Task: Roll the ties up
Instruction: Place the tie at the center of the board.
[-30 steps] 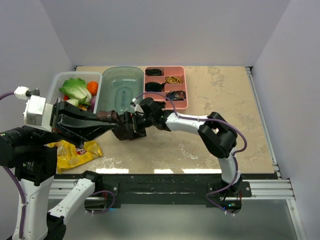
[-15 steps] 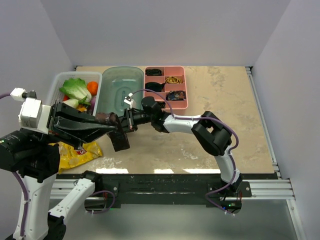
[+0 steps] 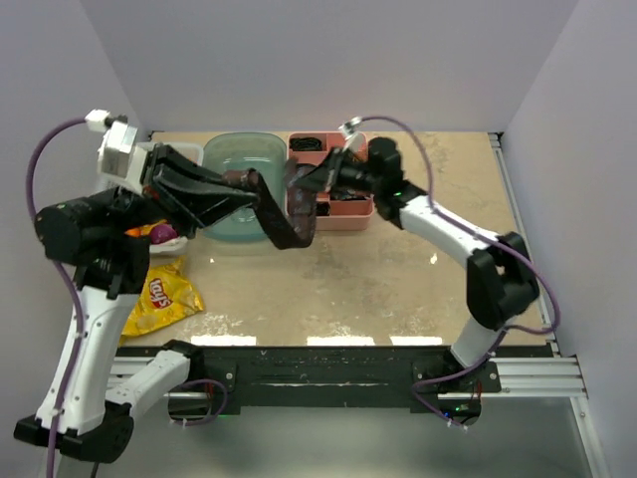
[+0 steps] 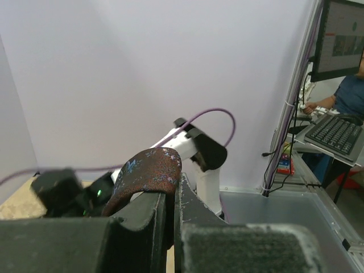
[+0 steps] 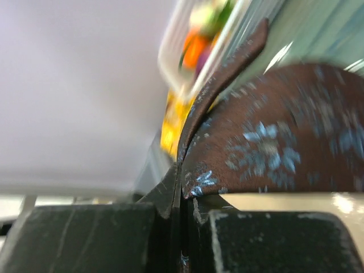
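Evidently the left hand (image 3: 239, 183) and right hand (image 3: 302, 181) are each clamped on the brown-maroon tie (image 3: 284, 231), holding it slung between them above the far-left table (image 3: 398, 269), probably to straighten it for rolling.

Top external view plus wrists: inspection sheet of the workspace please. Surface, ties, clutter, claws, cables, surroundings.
Surface: beige table, no spill seen.
Job's things: one brown-maroon tie, off the table, sagging in a loop between the two claws; not rolled.
Clutter: yellow chip bag near left; teal tub, pink tray and vegetable bin along the far edge.
Claws: left claw shut on the tie; right claw shut on the tie's edge.
Cables: purple cables arch off both arms, none touching the tie.
Surroundings: plain walls; left wrist view shows a person at a keyboard.
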Controlling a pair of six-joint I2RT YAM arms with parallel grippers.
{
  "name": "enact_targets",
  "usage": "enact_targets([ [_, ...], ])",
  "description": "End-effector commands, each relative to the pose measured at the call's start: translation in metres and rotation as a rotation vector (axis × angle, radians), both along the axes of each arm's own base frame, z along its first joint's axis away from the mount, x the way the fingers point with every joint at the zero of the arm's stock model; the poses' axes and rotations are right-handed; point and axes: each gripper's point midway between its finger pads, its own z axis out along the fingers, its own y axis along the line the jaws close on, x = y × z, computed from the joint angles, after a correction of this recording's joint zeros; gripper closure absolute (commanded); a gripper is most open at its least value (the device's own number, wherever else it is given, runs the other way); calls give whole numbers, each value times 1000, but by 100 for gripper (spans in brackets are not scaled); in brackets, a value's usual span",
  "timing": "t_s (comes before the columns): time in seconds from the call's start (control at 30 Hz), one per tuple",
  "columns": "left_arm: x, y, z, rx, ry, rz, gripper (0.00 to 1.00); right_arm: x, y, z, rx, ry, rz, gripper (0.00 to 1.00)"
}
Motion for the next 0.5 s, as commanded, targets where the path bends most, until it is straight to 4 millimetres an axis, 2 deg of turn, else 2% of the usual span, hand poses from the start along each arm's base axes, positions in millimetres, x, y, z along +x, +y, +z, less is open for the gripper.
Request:
enact_targets([
  [0.0,34,-13,-1,-41,22,-39,100,32,-77,47,-57,-184,-231,100],
  [0.03,42,-18,-4,-46,37,-46,100,36,-100,65,-61,-224,-287,100],
  [0.07,41,-29,-6,-40,44,-88,100,37,-113,61,-102,-210,-324,100],
  [0.1,61,-43,-18,-21,68,-93,100,40,-128,62,-140,-235,-377,100],
  [0.13,69,-54,-23,-11,83,-106,100,45,-146,63,-166,-241,-431,100],
  [0.17,64,-70,-25,-1,82,-153,100,38,-161,74,-178,-256,-472,100],
  [0.2,83,-87,-41,21,104,-162,100,43,-181,68,-211,-263,-543,100],
  [0.23,83,-99,-48,31,113,-194,100,41,-194,60,-247,-245,-579,100],
  [0.27,88,-106,-56,38,128,-209,100,33,-206,64,-259,-253,-610,100],
  [0.3,99,-117,-69,46,141,-219,100,36,-228,45,-320,-229,-680,100],
  [0.37,112,-128,-89,67,165,-214,100,29,-252,33,-360,-208,-735,100],
  [0.4,121,-135,-105,88,200,-209,100,29,-274,12,-398,-172,-779,100],
  [0.47,130,-141,-127,116,220,-196,100,28,-295,-3,-416,-153,-827,100],
])
